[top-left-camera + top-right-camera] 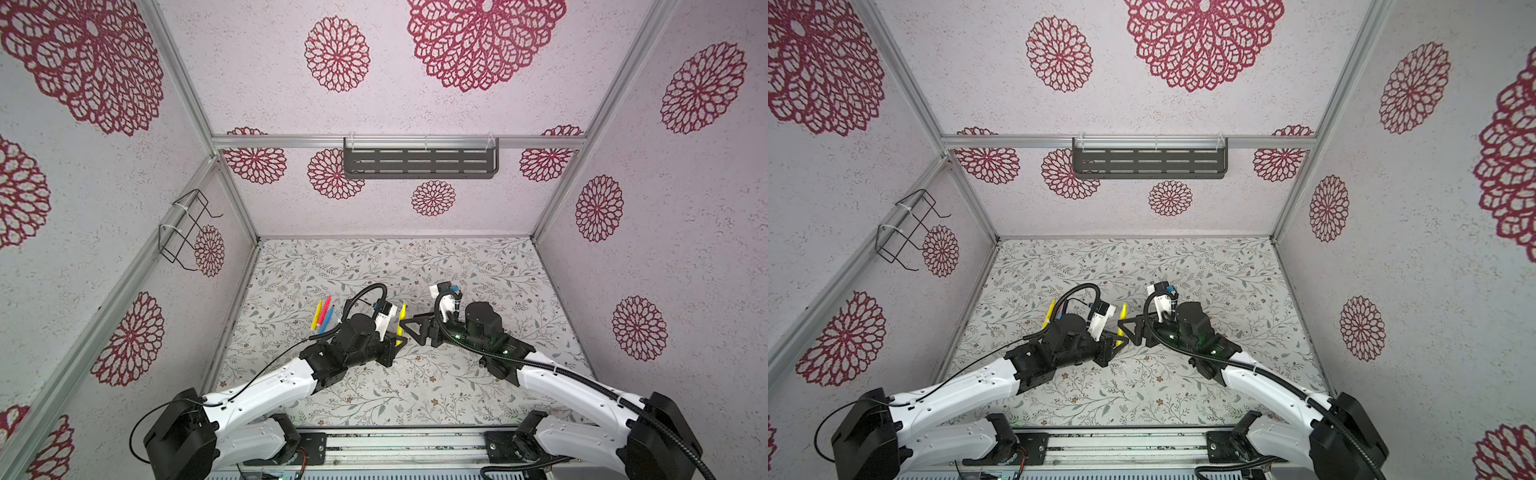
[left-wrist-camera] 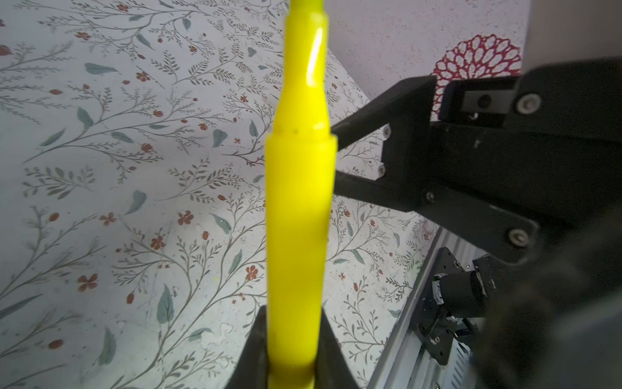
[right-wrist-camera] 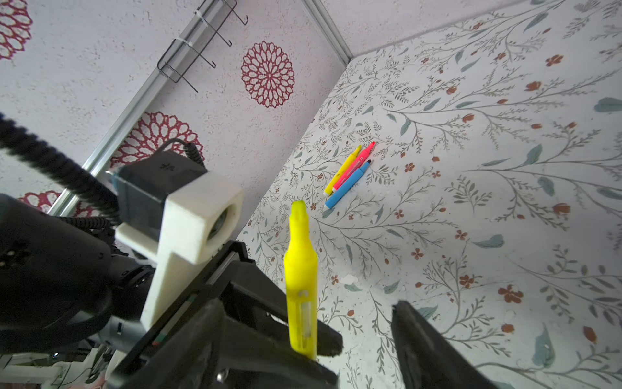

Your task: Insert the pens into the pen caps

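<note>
At mid-desk | left gripper (image 1: 398, 341) is clamping a yellow pen (image 1: 401, 318) by one end | right gripper (image 1: 409, 330) is holding its jaws apart beside it | three pens (image 3: 350, 173) are lying together on the desk (image 1: 415, 395) | wall shelf (image 1: 419, 163) is hanging on the back wall.

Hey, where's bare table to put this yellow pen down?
Bare: the far strip of table along the back wall, the right side beyond the right arm, and the near strip before the front rail. Crowded: mid-table, where left gripper holds the yellow pen beside right gripper, and three pens at left.
</note>
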